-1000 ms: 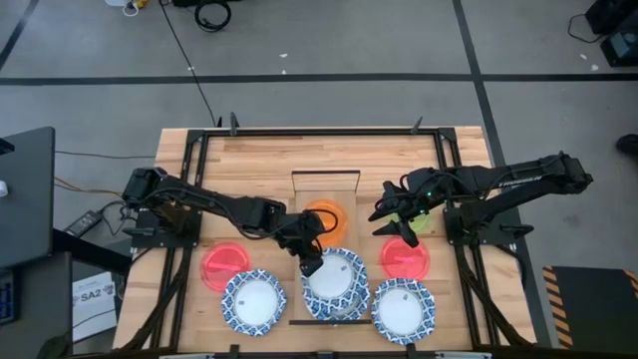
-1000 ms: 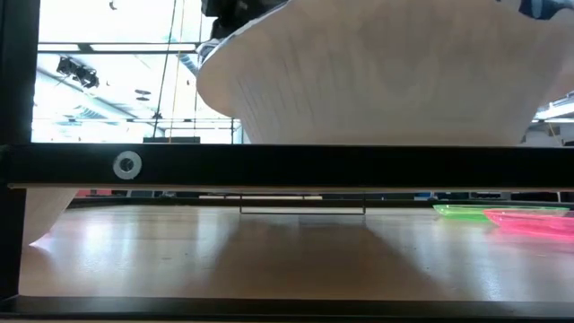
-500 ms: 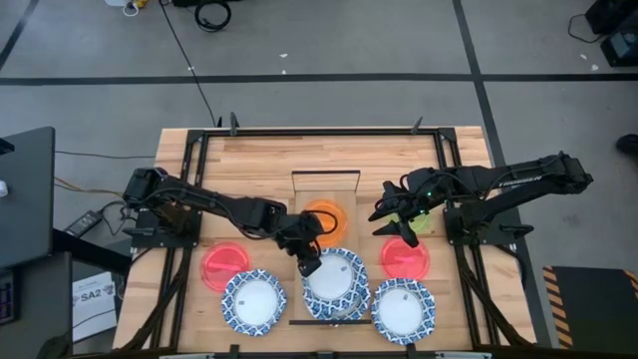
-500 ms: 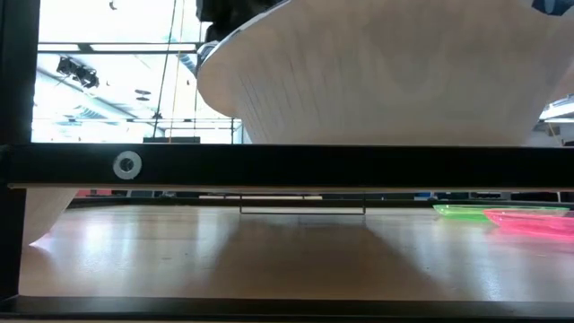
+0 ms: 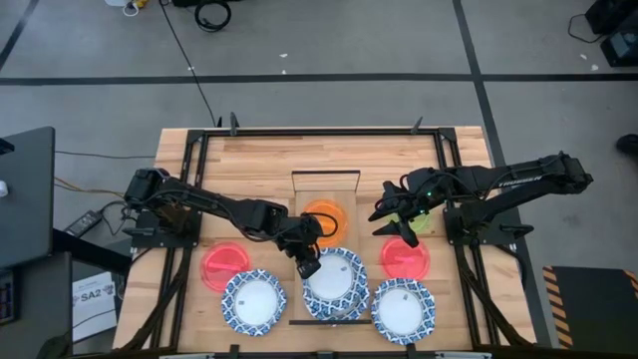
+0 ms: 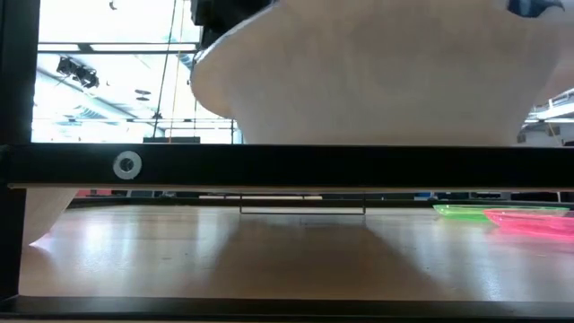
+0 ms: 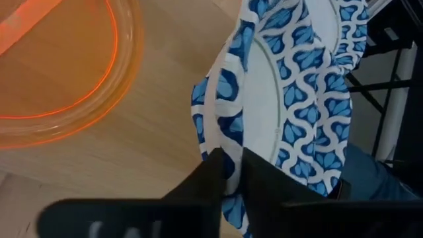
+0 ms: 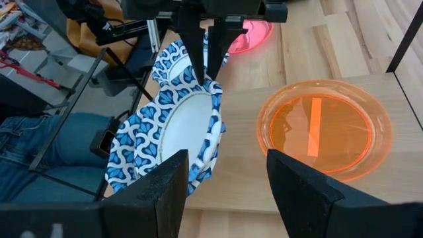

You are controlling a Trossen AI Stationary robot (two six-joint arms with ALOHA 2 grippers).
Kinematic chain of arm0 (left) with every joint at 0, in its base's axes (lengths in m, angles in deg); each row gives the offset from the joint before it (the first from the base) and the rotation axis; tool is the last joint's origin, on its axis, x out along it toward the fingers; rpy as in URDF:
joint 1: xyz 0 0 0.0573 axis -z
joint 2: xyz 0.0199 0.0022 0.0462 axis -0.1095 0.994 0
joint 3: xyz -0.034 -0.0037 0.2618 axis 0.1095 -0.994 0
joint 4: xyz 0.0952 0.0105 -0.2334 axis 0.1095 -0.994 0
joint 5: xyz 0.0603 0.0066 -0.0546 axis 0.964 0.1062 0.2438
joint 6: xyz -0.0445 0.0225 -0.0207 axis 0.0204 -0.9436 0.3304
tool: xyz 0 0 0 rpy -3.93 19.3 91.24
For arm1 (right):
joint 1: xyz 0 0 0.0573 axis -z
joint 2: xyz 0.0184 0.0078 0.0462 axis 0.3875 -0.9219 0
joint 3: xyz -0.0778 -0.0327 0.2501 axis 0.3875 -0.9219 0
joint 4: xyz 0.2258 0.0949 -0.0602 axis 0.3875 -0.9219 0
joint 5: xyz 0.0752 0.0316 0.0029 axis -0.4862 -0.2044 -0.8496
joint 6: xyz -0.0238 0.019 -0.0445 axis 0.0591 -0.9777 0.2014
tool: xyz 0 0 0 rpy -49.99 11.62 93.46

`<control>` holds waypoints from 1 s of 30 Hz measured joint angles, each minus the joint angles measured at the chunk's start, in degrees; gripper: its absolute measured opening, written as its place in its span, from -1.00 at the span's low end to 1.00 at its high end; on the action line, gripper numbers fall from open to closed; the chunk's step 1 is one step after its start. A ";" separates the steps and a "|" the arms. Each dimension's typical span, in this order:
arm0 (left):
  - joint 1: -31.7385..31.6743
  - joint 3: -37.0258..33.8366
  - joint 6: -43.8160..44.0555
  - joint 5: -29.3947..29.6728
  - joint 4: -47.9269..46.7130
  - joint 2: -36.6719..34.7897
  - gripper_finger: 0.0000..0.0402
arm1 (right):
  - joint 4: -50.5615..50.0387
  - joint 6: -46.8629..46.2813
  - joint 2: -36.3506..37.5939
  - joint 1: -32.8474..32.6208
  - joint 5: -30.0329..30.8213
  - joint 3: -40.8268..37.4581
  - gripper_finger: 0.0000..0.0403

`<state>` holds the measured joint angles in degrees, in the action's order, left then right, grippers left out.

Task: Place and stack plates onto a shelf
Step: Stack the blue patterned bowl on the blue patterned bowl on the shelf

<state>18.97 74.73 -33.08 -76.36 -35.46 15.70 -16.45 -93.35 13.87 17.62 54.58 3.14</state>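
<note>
Pinching the middle blue-rimmed plate (image 5: 335, 282), left hand (image 5: 308, 261); right hand (image 5: 391, 219) spread apart

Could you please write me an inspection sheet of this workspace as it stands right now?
Surface: wooden tabletop, black frame rails along its edges.
Job's things: middle blue-rimmed plate gripped at its rim and tilted; two more blue-rimmed plates flat beside it; orange plate; red-pink plates; yellow-green plate partly hidden.
Shelf: not made out.
Clutter: nothing seen.
Grippers: left gripper shut on the middle plate's rim; right gripper open, above the table right of the orange plate.
Cables: black cable across the floor.
Surroundings: a person's jeans beyond the table edge.
</note>
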 joint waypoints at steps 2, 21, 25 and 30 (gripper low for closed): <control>-0.04 0.00 0.00 0.02 0.00 -0.07 -0.89 | 0.00 -0.01 0.00 -0.01 0.00 0.00 0.04; -1.13 0.00 0.11 -9.01 3.83 -0.04 -0.95 | 0.00 -0.01 0.00 -0.01 0.00 0.00 0.04; -0.42 0.00 1.47 -7.48 4.56 -0.03 -0.95 | 0.00 -0.01 0.00 0.00 0.00 0.00 0.04; -0.15 0.00 1.48 -6.64 4.62 0.00 -0.95 | 0.00 -0.01 0.00 -0.01 0.00 0.00 0.04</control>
<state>18.82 74.73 -31.59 -83.00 -30.84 15.70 -16.45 -93.35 13.87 17.61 54.58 3.14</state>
